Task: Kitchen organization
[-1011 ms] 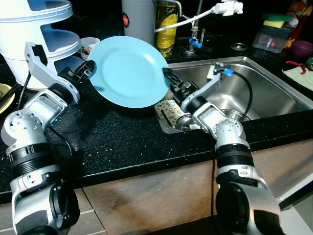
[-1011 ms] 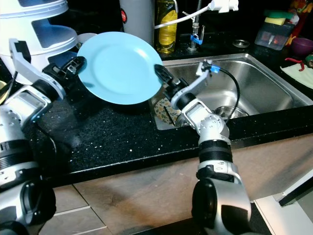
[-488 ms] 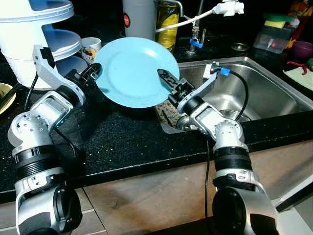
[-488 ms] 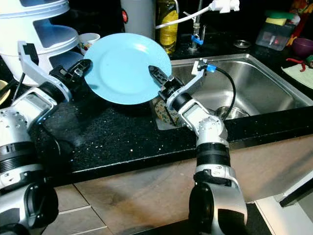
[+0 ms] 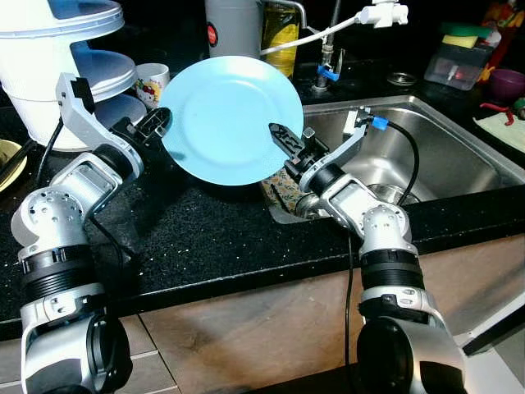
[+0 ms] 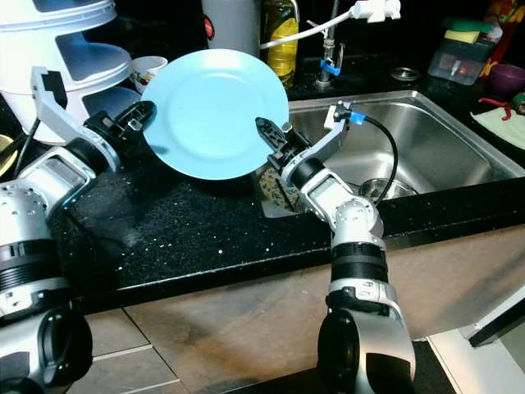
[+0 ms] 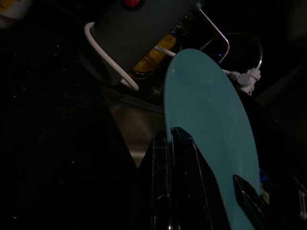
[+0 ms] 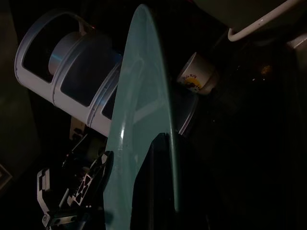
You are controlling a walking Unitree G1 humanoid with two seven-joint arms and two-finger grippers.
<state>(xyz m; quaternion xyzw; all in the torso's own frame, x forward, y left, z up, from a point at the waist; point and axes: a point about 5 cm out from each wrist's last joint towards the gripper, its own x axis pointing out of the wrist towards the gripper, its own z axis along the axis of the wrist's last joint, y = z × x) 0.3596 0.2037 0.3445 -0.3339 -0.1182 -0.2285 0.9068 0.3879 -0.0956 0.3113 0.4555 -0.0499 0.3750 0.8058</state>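
Blue plate (image 5: 228, 115) held tilted above worktop (image 5: 205, 226), left of sink (image 5: 443, 148); left tool (image 5: 158, 123) and right tool (image 5: 283, 136) each pinching its rim.

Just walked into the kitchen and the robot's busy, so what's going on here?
The robot is holding a light blue plate up on edge above the black countertop, beside the steel sink. Its left pincer grips the plate's left rim and its right pincer grips the lower right rim. A white tiered rack stands behind the left arm.
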